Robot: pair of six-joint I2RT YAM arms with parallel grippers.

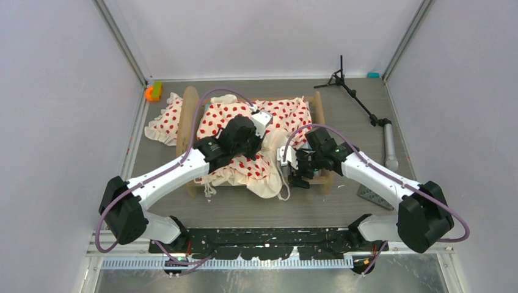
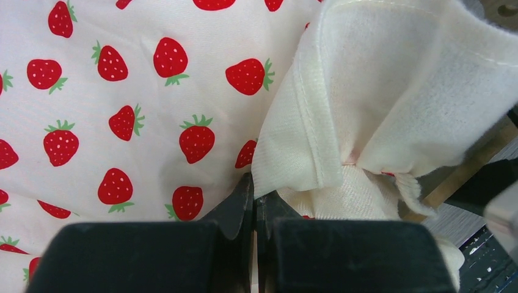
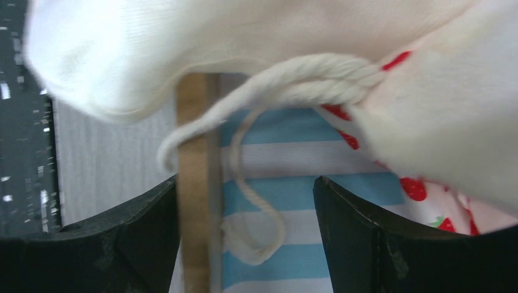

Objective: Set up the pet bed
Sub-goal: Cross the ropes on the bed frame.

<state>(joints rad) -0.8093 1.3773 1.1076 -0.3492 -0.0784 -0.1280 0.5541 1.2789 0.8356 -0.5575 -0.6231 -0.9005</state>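
Observation:
The pet bed (image 1: 188,116) stands mid-table: a light-wood frame heaped with cream, strawberry-printed ruffled bedding (image 1: 235,116). My left gripper (image 1: 264,125) sits over the middle of the bed. In the left wrist view it (image 2: 255,183) is shut, with the folded cream hem of the bedding (image 2: 293,152) pinched at its tips. My right gripper (image 1: 297,177) is at the bed's front right corner. It (image 3: 244,183) is open above the blue-white striped mattress (image 3: 287,189) and the wooden side rail (image 3: 194,213). A loose cream cord (image 3: 262,207) hangs between its fingers, untouched.
A black tripod stand (image 1: 360,101) with a grey handle (image 1: 391,146) lies at the back right. A small grey perforated plate (image 1: 372,195) sits near the right arm. An orange-green object (image 1: 153,91) is at the back left. More strawberry fabric (image 1: 164,125) lies left of the bed.

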